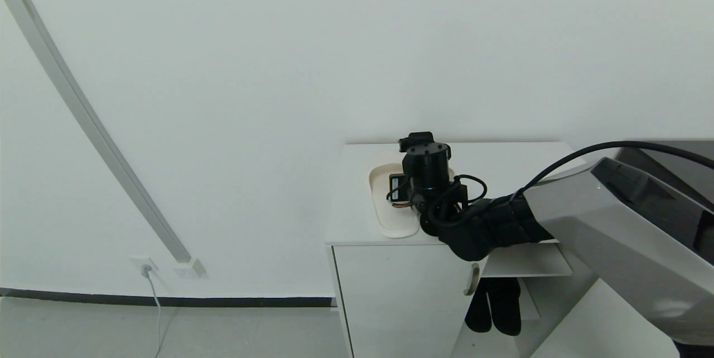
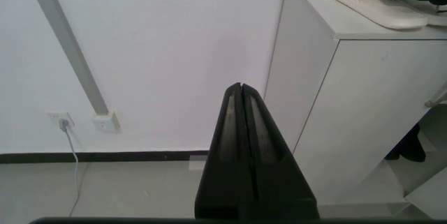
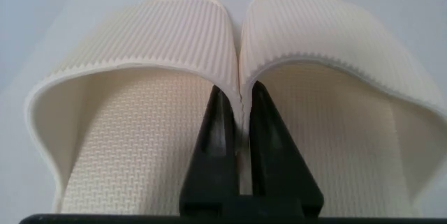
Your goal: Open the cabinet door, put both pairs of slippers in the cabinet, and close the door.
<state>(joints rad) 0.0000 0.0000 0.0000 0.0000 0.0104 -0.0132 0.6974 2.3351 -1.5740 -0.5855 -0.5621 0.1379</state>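
Grey floor (image 1: pixel 83 330) nearest. The left gripper (image 2: pixel 241 88) hangs high over it, off the white cabinet's (image 1: pixel 401 291) left side, fingers pressed flat together with nothing between them. On the cabinet front, the left door leaf is shut, with its handle (image 1: pixel 473 280) on the inner edge. The right-hand side stands open, showing a shelf (image 1: pixel 524 262) and, below it, a pair of black slippers (image 1: pixel 496 305) already inside, toes down. Up on the cabinet top (image 1: pixel 502 163) the right gripper (image 3: pixel 239 95) comes in from the robot's side onto the cream slippers (image 3: pixel 160 42), which lie side by side, touching, soles flat on the top near its left edge. One finger sits inside each slipper, and the two adjoining strap edges are pinched between them, so the jaws are nearly closed and clamped on the pair. Whether the slippers are lifted off the top, can't tell; in the head view they look flat on it. Behind everything is a plain white wall (image 1: pixel 279 40) with a grey trunking strip (image 1: pixel 83 112) running diagonally down it. A wall outlet (image 1: pixel 144 264) with a cable (image 1: pixel 156 302) plugged in sits near the strip's foot. A black baseboard (image 1: pixel 167 301) runs where wall meets floor.
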